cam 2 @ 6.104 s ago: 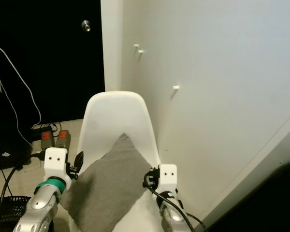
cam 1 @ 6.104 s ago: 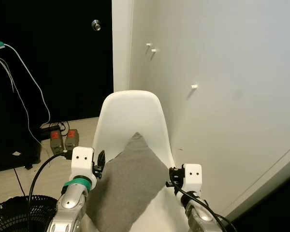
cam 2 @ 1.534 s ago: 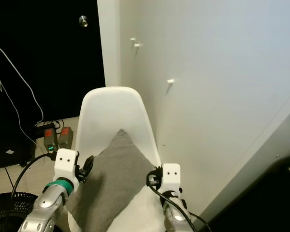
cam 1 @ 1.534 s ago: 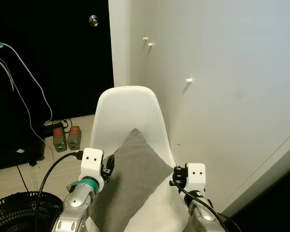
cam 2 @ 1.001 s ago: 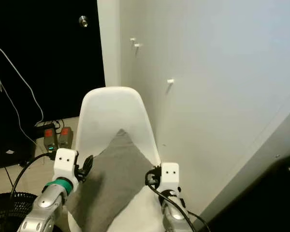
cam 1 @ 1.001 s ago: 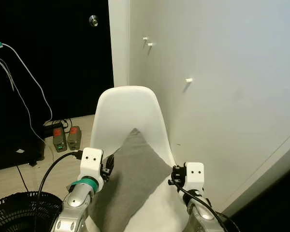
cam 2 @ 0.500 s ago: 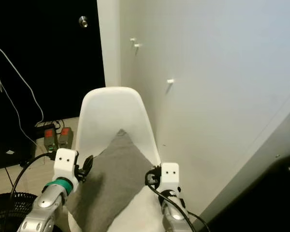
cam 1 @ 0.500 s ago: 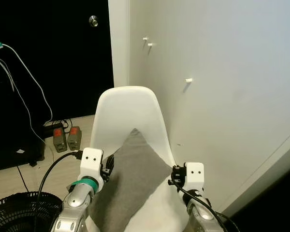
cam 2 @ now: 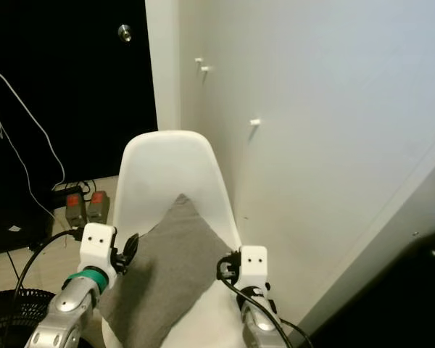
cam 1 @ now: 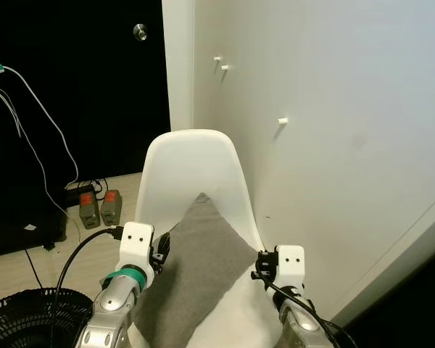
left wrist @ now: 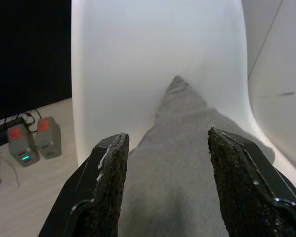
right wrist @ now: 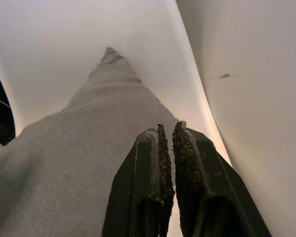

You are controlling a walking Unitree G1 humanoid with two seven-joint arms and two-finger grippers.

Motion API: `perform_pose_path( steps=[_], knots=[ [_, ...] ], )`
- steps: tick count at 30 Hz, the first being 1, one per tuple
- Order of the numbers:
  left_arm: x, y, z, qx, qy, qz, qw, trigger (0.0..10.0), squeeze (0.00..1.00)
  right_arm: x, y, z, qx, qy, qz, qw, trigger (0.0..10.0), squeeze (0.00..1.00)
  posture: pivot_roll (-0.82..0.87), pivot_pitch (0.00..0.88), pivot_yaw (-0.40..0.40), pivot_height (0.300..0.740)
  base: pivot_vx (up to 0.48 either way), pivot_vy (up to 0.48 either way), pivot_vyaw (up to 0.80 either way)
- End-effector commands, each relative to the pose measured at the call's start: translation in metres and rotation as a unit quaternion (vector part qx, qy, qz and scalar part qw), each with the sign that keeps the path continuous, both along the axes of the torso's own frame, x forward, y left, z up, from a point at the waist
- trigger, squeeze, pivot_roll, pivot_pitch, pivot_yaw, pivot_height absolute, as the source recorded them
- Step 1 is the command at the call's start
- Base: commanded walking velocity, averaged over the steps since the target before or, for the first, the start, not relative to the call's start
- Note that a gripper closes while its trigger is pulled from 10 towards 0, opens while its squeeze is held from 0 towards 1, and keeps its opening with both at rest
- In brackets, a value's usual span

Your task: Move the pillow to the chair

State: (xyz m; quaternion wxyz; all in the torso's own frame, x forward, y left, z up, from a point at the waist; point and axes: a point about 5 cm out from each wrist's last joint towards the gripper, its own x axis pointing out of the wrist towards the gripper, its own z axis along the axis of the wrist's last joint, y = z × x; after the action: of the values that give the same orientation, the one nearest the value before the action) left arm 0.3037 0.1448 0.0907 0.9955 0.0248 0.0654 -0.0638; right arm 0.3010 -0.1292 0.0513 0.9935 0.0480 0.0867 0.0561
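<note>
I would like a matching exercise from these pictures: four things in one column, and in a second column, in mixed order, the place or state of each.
Things:
1. grey fabric pillow
2. white moulded plastic chair
3. left gripper
4. right gripper

Places or states:
A. fingers pressed together, at the pillow's right edge
B. stands against the white wall
C. fingers spread wide apart, over the pillow
D. lies on the seat, one corner up against the backrest

Pairs: 1-D, 2-B, 3-C, 4-A
</note>
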Motion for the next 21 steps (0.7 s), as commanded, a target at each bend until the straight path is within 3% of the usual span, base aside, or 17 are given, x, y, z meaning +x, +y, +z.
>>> perform_pose_path(
  steps=[1,21],
  knots=[
    [0.001,-0.001,-0.002,0.013,0.001,-0.002,1.0,10.0,0.0,0.0,0.001,-0.003,0.003,0.01,0.002,1.0,10.0,0.0,-0.07,0.017,0.044,0.74,0.0,0.0,0.0],
    [-0.007,0.02,-0.006,0.014,-0.004,0.045,0.999,10.0,0.0,0.0,0.006,-0.003,0.0,0.005,0.002,1.0,10.0,0.0,-0.04,0.047,0.071,0.74,0.0,0.0,0.0]
  ],
)
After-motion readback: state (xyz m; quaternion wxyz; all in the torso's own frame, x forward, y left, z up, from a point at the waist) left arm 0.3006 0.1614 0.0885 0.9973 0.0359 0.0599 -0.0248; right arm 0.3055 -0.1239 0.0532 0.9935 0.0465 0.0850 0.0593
